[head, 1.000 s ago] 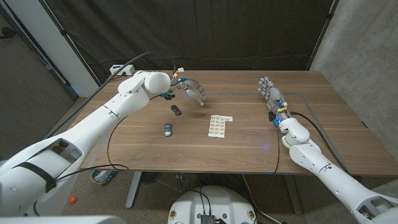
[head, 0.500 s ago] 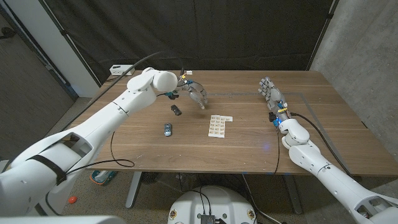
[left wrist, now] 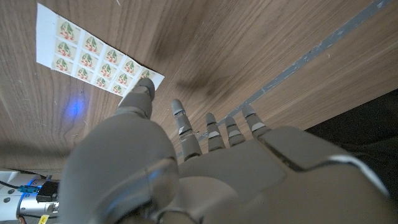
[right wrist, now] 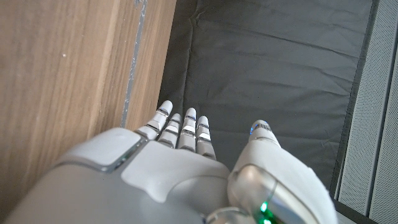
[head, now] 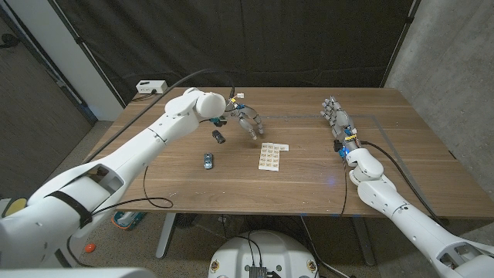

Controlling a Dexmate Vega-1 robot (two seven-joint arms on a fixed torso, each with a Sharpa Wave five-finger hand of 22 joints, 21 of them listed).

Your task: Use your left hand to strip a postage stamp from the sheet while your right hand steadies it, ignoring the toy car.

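A white sheet of stamps [head: 270, 155] with small cherry pictures lies on the wooden table [head: 309, 181] near its middle; the left wrist view shows the stamp sheet [left wrist: 93, 59] beyond my fingers. My left hand [head: 248, 121] hovers above the table just behind and left of the sheet, fingers apart and pointing down, holding nothing. My left hand [left wrist: 186, 168] is empty in its wrist view too. My right hand [head: 337, 120] stands at the table's right side, far from the sheet, fingers straight and apart. A small blue toy car [head: 208, 160] sits left of the sheet.
A small black object [head: 218, 136] lies on the table below my left hand, behind the toy car. A white box [head: 150, 86] with a cable sits off the back left corner. A thin tape line [head: 370, 117] marks the table near my right hand.
My left hand has moved down, toward the table. The right hand, the sheet and the toy car have stayed put.
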